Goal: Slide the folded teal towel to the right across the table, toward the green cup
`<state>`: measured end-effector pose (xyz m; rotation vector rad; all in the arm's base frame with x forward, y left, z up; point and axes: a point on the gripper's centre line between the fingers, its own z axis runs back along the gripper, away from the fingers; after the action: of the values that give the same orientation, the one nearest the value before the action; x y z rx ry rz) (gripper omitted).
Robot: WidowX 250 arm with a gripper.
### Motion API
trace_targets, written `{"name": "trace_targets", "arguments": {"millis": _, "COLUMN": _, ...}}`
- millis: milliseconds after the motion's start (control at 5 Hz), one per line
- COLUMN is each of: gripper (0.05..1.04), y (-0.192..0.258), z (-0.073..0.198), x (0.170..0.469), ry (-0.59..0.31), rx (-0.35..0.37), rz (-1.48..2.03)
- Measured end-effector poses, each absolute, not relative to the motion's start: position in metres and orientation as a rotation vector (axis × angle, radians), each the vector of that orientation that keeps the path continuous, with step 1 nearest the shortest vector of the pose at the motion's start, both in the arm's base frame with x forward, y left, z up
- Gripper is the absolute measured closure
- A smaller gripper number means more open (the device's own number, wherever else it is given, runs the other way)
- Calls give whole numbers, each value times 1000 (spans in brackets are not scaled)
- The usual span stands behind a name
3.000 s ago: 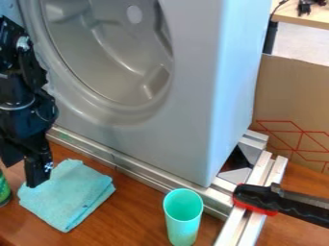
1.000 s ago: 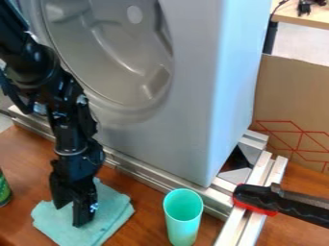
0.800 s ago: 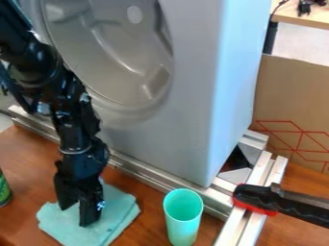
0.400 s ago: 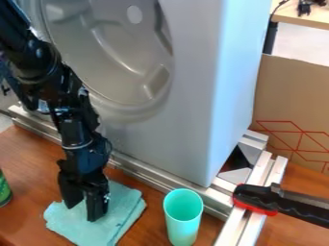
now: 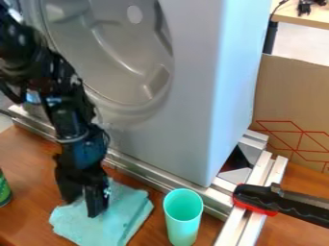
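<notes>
The black two-finger hand (image 5: 82, 205) points down at the near left, its fingers apart with a narrow gap between them. Their tips are at a folded, pale teal fabric cloth (image 5: 125, 216), the right one against its upper face. The cloth lies on the reddish-brown wooden counter (image 5: 26, 158), its layers showing along the right edge and its surface lightly rumpled. Above the hand, the black jointed arm (image 5: 70, 117) slants in from the upper left.

Just right of the cloth, a small gap away, a mint-green, smooth tumbler (image 5: 183, 216) stands upright with its mouth up. Left of the cloth, well apart from it, part of a green can (image 5: 3, 190) shows at the edge.

Behind the cloth, silver metal rails (image 5: 138, 172) run from the far left towards the near right, below a large grey housing (image 5: 186, 120) with a round, moulded hollow. At the right, a black-handled tool with red trim (image 5: 283, 204) lies across the rails. Beyond it stands a brown cardboard sheet with red lines (image 5: 292, 101), and at the far right is a light wooden table (image 5: 311, 20).
</notes>
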<state>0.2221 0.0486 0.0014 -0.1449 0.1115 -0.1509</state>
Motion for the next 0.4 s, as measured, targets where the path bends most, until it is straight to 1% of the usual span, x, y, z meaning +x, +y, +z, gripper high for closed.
{"name": "trace_targets", "arguments": {"millis": 200, "gripper": 83, "y": 55, "z": 23, "x": 222, "ry": 85, "rx": -96, "rz": -147}}
{"name": "trace_targets", "arguments": {"millis": 400, "gripper": 83, "y": 66, "z": 36, "x": 215, "ry": 117, "rx": -25, "rz": -150}}
